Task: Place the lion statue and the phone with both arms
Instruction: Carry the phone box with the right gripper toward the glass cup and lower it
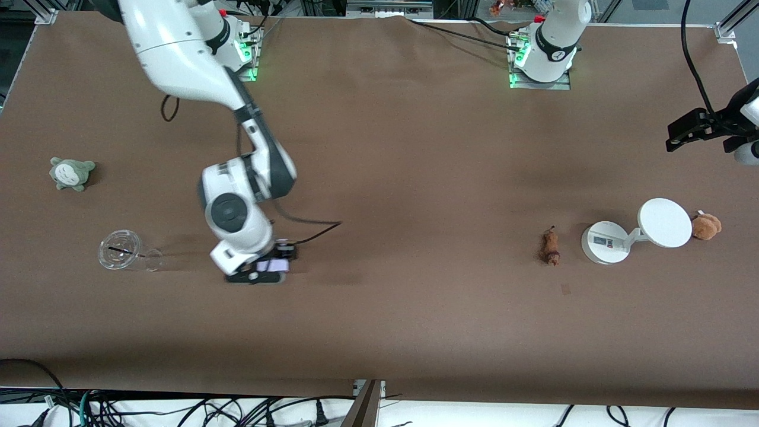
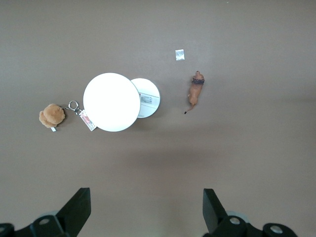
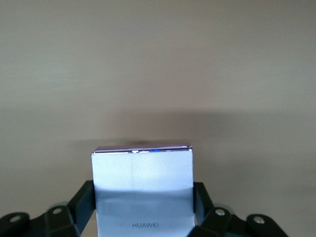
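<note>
So far only half begun: right gripper (image 1: 261,270) clenched on the phone (image 3: 142,190) low at the table near the plastic cup (image 1: 121,251), while left gripper (image 2: 143,210) hangs released above the untouched lion statue (image 1: 551,247) beside the white stand (image 1: 605,242).

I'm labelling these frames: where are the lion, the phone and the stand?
lion (image 1: 551,247), front view, middle of its body.
phone (image 3: 143,185), right wrist view, its pale face, between the right claw's fingers.
stand (image 1: 604,242), front view, its round base.
</note>
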Robot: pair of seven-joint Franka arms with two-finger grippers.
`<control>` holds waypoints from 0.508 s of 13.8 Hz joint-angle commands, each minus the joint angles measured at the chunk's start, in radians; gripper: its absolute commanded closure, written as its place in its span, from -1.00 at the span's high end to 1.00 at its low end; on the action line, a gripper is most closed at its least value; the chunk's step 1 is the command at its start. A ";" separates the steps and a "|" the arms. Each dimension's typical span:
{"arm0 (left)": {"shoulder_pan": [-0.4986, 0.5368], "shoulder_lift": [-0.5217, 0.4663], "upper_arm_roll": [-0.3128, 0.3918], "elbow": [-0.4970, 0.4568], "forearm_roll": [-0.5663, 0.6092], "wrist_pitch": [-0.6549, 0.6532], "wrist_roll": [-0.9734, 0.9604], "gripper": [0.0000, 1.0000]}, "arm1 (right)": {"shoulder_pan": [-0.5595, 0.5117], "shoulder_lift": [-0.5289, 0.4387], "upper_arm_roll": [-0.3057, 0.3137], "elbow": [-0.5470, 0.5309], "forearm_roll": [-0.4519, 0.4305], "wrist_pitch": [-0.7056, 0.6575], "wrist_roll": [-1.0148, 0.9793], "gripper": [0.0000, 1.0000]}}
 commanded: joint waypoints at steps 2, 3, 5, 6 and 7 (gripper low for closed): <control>0.007 0.014 -0.003 0.052 -0.010 -0.014 -0.003 1.00 | -0.132 -0.020 0.012 -0.073 0.000 -0.005 -0.104 0.00; 0.006 0.014 -0.003 0.052 -0.010 -0.014 -0.004 1.00 | -0.149 -0.021 0.011 -0.083 0.000 -0.003 -0.112 0.00; 0.007 0.014 -0.003 0.050 -0.012 -0.018 -0.004 1.00 | -0.162 -0.026 -0.013 -0.096 -0.002 -0.001 -0.118 0.00; 0.007 0.014 -0.003 0.050 -0.012 -0.018 -0.004 1.00 | -0.160 -0.033 -0.026 -0.100 -0.002 -0.001 -0.140 0.00; 0.007 0.014 -0.003 0.052 -0.013 -0.018 -0.006 1.00 | -0.162 -0.035 -0.032 -0.103 -0.002 -0.001 -0.151 0.00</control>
